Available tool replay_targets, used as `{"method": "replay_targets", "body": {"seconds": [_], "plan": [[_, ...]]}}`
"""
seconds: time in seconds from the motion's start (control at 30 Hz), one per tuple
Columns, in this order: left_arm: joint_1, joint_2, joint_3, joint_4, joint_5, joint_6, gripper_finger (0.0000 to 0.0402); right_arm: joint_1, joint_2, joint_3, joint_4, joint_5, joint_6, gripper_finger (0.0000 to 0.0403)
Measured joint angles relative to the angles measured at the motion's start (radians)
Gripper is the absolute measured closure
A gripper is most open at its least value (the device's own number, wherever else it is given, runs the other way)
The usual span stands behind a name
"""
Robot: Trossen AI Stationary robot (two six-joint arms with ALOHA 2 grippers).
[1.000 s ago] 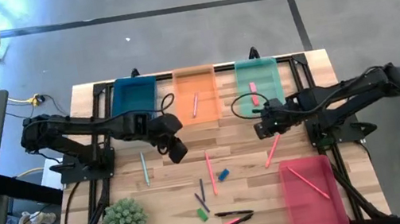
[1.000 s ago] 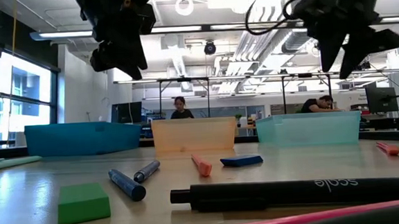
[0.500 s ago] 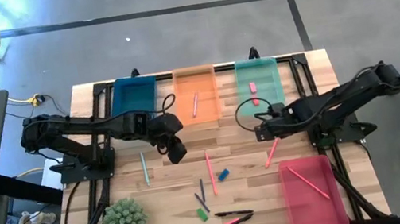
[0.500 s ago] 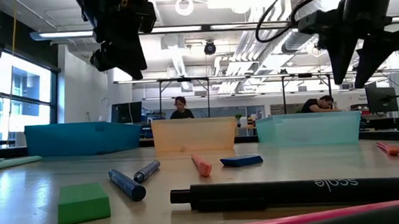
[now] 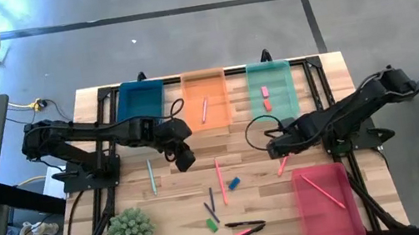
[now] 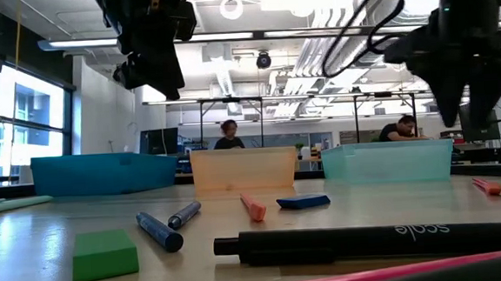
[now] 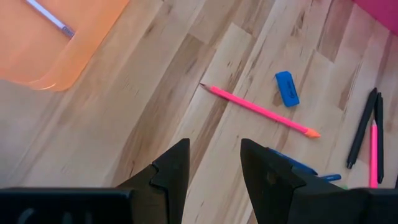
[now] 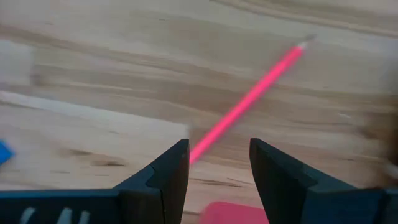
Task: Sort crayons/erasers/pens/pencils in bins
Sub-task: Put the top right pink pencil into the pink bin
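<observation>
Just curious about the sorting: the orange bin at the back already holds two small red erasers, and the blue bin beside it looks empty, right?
Not quite. The two small red erasers lie in the green bin, as the high view shows. The orange bin holds one thin stick. The blue bin does look empty.

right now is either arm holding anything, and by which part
Nothing is held. The left gripper and right gripper are both open and empty, the right one above a pink pencil.

Matt pale wood-plank table [image 5: 247, 141], translucent glossy plastic bins [image 5: 206, 101], matt black plastic fingers [image 7: 168, 177].
</observation>
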Motion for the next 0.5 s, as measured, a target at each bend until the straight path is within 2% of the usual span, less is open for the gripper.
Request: {"method": "replay_targets", "body": {"seconds": [0.1, 0.37, 0.5], "plan": [[0.000, 0.000, 0.000, 0.001, -0.002, 0.015, 0.0271, 0.020, -0.002, -0.016, -0.006, 0.012, 0.023, 0.0242], [0.002, 0.000, 0.000, 0.007, -0.003, 0.026, 0.0271, 0.020, -0.010, -0.209, 0.292, -0.036, 0.088, 0.0242], [0.002, 0.000, 0.000, 0.008, -0.003, 0.025, 0.0271, 0.009, -0.010, -0.242, 0.326, -0.047, 0.121, 0.0242]]}}
